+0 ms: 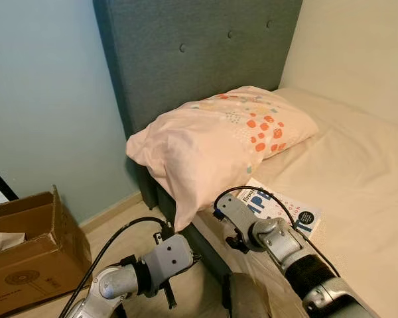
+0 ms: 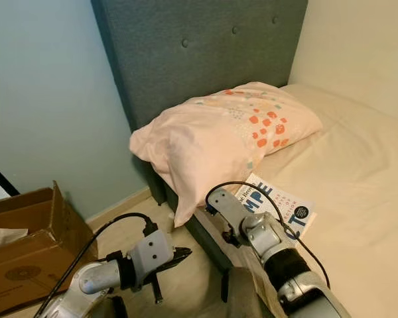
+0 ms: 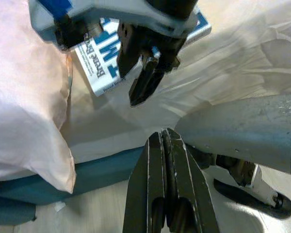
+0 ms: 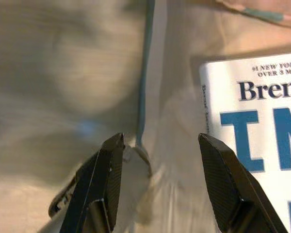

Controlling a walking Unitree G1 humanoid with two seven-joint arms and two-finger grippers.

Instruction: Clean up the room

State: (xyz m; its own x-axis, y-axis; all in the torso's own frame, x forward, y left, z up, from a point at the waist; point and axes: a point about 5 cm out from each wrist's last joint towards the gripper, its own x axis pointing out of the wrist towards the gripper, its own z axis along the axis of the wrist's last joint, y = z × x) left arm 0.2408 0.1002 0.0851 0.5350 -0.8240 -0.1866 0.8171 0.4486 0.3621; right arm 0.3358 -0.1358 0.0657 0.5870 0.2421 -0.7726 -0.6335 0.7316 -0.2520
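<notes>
Right hand (image 4: 157,182), fingers spread, hovers over the bed (image 1: 358,165) edge just beside the white book (image 4: 262,141); left hand (image 3: 167,160) pressed together.

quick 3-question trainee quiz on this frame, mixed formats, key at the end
1. True or false: the white paperback book with blue lettering lies on the beige bed sheet, below the pink pillow with orange dots.
2. Which hand has its fingers open above the bed edge near the book?
A. right hand
B. left hand
3. Fill in: the brown cardboard box stands on the floor to the robot's ____.

Key: 1 true. 2 A; the left hand is shut, low beside the dark bed frame. 3 left.
</notes>
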